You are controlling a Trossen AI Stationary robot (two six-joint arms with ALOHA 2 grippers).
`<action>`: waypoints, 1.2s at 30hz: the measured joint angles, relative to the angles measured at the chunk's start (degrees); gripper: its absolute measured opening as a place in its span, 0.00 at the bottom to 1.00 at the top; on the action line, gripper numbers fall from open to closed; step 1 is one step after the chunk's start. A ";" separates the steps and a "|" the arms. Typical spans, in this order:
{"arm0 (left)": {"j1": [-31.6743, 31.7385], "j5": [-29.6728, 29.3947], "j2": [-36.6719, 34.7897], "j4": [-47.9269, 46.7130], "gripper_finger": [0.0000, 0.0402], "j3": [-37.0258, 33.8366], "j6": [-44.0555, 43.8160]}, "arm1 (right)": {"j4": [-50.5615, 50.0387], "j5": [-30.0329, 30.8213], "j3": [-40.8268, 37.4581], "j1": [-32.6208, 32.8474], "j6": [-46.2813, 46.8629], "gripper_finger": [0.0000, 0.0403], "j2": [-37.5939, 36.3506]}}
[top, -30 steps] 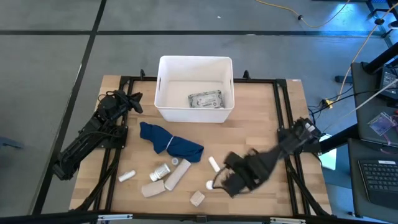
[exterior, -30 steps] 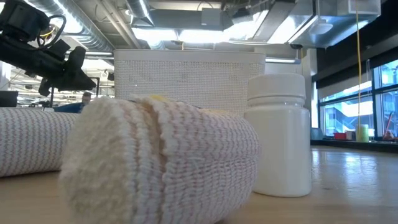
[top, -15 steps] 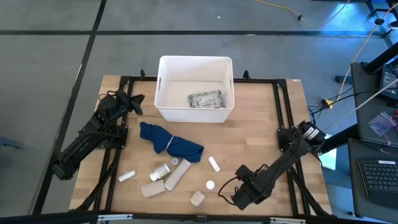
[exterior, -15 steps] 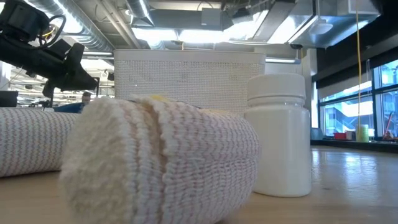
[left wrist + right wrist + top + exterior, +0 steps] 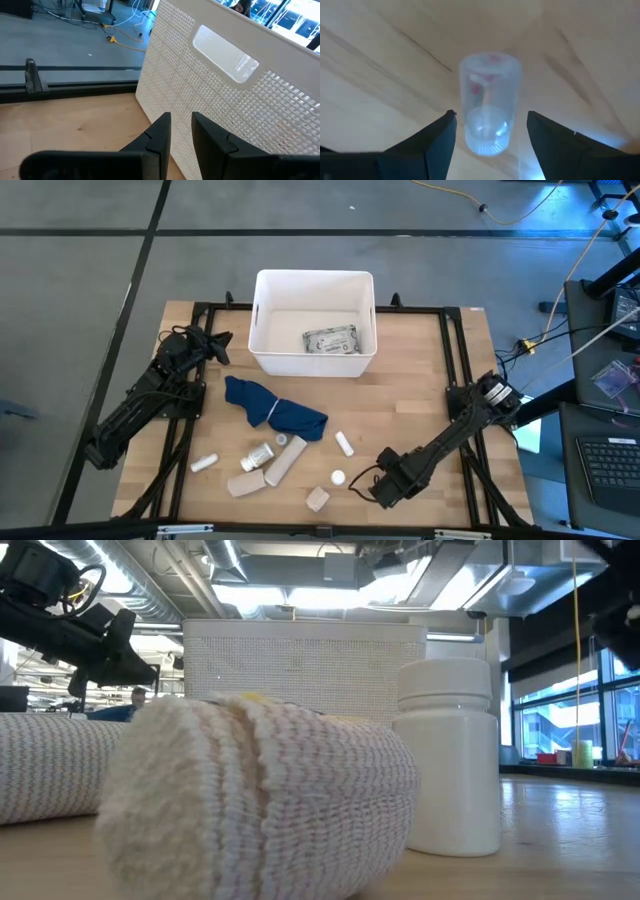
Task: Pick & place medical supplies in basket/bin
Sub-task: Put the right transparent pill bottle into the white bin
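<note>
Between the right jaws (spread apart) lies a clear vial; left jaws nearly together.

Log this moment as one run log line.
right claw: open, straddling clear vial on table | left claw: idle beside white bin | grey packet: in bin

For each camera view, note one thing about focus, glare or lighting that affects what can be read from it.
High view: even light, small items sharp, soft shadows. Low view: the bandage roll fills the lower middle of the frame, backlit by bright ceiling lights. Left wrist view: the basket's handle recess shows glare. Right wrist view: the clear vial looks soft and blurred between the right gripper's open fingers, with a bright flare at one corner.
</note>
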 joint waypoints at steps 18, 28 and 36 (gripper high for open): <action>0.00 -0.05 0.01 -0.10 0.18 0.00 0.01 | 5.35 -1.48 -2.07 -4.21 -13.17 0.34 -0.15; 0.01 -0.05 0.01 -0.16 0.18 0.00 0.02 | 6.16 5.35 8.10 -11.34 -34.76 0.37 -0.13; -0.01 -0.05 0.02 -0.16 0.18 0.00 0.02 | 0.20 6.82 25.05 -18.29 -55.14 0.36 -0.13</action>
